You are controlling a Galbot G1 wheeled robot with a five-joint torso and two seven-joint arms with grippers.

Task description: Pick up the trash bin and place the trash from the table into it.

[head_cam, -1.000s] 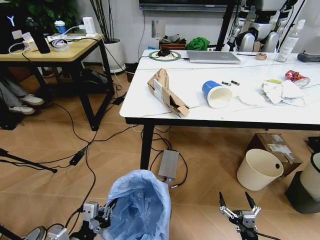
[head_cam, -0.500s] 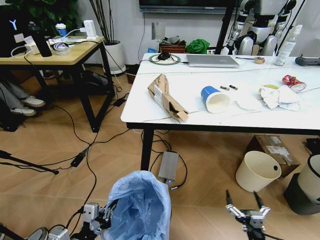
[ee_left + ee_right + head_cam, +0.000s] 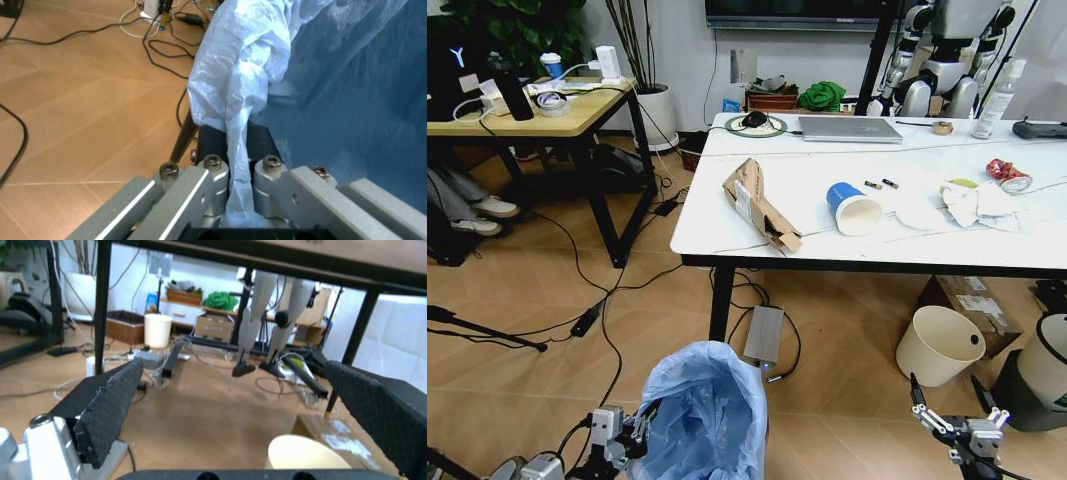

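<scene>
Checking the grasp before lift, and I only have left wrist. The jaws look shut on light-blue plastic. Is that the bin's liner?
Observer: Yes. In the head view the left gripper clamps the rim of the small round trash bin lined with a crinkled light-blue bag, in front of the white marble-look table.
Operator: Right arm?
Observer: The right gripper hangs low over the floor beside the cream plastic bucket, jaws open and holding nothing.
Operator: Trash?
Observer: On the table: folded brown cardboard, blue-white paper cup, crumpled white tissues, red crushed can.
</scene>
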